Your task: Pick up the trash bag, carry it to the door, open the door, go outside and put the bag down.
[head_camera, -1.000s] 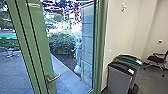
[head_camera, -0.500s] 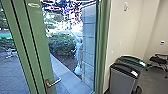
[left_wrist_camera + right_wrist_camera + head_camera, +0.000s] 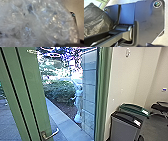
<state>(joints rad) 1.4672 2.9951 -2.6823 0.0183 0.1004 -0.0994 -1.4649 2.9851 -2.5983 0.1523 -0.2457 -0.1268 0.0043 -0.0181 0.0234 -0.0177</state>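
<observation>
In the head view, the green-framed glass door (image 3: 32, 94) stands close in front, with a metal lever handle (image 3: 51, 134) low on its frame. Whether the door is ajar, I cannot tell. Crumpled translucent plastic of the trash bag (image 3: 37, 25) lies right up against the camera in the left wrist view. Dark, wrinkled bag plastic (image 3: 95, 20) shows in the right wrist view, beside the robot's own plate and jointed bar. How my grippers stand to the bag is hidden.
Two bins, one with a black top (image 3: 126, 124) and one with a green top (image 3: 135, 108), stand right of the door by the white wall (image 3: 122, 79). Beyond them is a black chair (image 3: 160, 107). Paving and a hedge (image 3: 60, 90) lie outside the glass.
The whole head view has shifted as the camera moved: the door's frame looks larger, its handle sits lower and a little further left, and the bins sit further right.
</observation>
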